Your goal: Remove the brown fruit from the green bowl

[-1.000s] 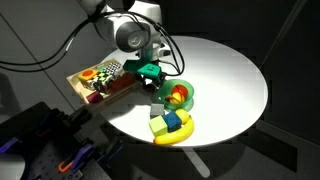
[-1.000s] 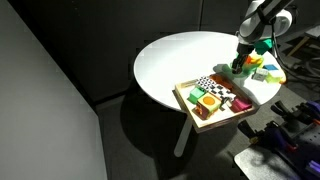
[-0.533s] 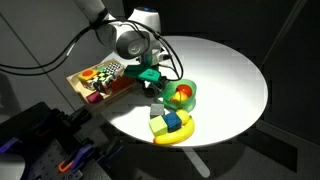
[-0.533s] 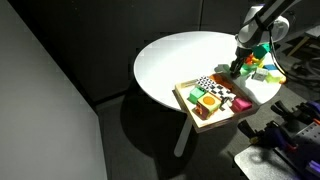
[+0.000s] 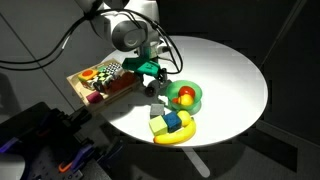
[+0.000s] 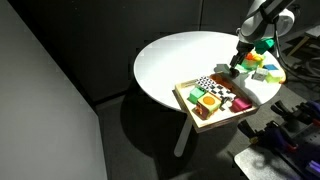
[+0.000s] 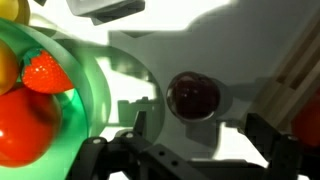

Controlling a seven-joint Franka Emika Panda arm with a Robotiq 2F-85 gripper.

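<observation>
The brown fruit (image 7: 193, 97), dark and round, rests on the white table just outside the green bowl (image 7: 96, 98), between the bowl and the wooden tray. The bowl (image 5: 195, 99) still holds a red round fruit (image 7: 22, 125), a strawberry (image 7: 45, 72) and a yellow piece. My gripper (image 7: 198, 126) hangs right above the brown fruit with its jaws open, one finger on each side and neither touching it. In an exterior view the gripper (image 5: 152, 82) stands between the tray and the bowl.
A wooden tray (image 5: 84, 91) with several coloured toy pieces lies at the table's edge beside the gripper. A yellow banana-shaped piece (image 5: 178, 138) with blue and green blocks sits in front of the bowl. The round table (image 6: 170, 60) stretches bare beyond.
The jaws went from partly open to wide open, and the brown fruit now lies free on the table beside the bowl. The gripper has lifted slightly.
</observation>
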